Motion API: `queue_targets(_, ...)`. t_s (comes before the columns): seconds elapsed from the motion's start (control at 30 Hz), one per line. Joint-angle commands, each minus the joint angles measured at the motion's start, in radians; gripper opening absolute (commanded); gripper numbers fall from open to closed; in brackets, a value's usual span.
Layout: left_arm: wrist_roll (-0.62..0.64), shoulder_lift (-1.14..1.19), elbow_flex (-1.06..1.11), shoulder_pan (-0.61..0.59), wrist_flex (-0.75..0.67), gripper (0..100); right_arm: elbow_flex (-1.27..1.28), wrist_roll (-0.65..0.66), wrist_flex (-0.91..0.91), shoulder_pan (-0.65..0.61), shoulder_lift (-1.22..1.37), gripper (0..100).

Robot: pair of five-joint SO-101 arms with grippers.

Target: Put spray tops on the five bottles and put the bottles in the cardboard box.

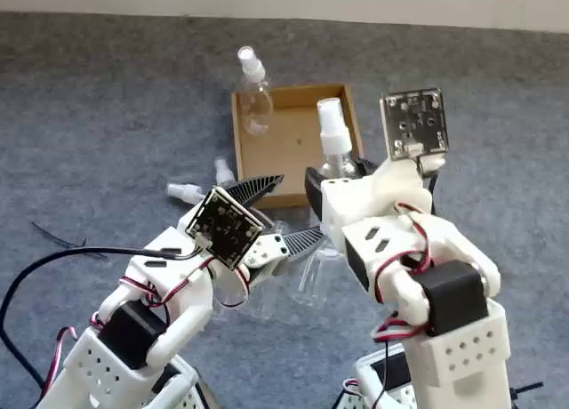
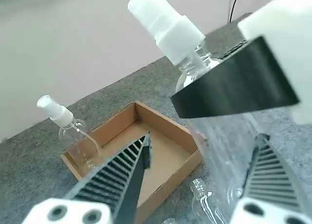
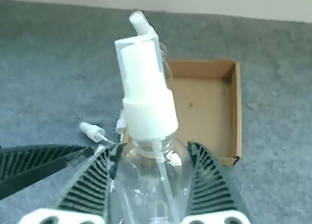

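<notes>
one bottle [image 3: 151, 185] w/ spray top [image 3: 146, 104] clamped in right gripper [image 3: 155, 153], held up near cardboard box [image 3: 209, 102]. left gripper [image 2: 202, 139] spread wide, empty, alongside. best bet: clear the rim, lower upright by capped bottle [image 1: 254, 107] at far corner. bottles under arms mostly hidden, count unclear.

Bottle [image 3: 146, 185]: clear plastic, smooth, glossy. Spray top [image 3: 146, 112]: white plastic, smooth, with a clear plastic cap over the nozzle. Box [image 1: 293, 147]: brown cardboard, matt. Table cover [image 1: 107, 116]: grey cloth, rough, carpet-like. Left gripper [image 2: 204, 139] and right gripper [image 3: 153, 151]: black ribbed plastic fingers, matt; white plastic bodies, matt.
</notes>
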Motion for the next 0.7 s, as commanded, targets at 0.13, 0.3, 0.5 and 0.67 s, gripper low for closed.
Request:
queue_targets(0.13, -0.006, 0.015, -0.007, -0.039, -0.029, 30, -0.010, -0.012, -0.002, -0.028, -0.053, 0.5)
queue_targets(0.3, -0.006, 0.015, -0.007, -0.041, -0.029, 30, -0.005, 0.029, 0.013, -0.025, -0.065, 0.5)
queue_targets(0.5, -0.008, 0.015, -0.007, -0.071, -0.031, 30, -0.004, 0.029, 0.015, -0.025, -0.067, 0.5)
queue_targets(0.67, -0.008, 0.015, -0.004, -0.133, -0.031, 30, -0.004, 0.029, 0.012, -0.025, -0.067, 0.5)
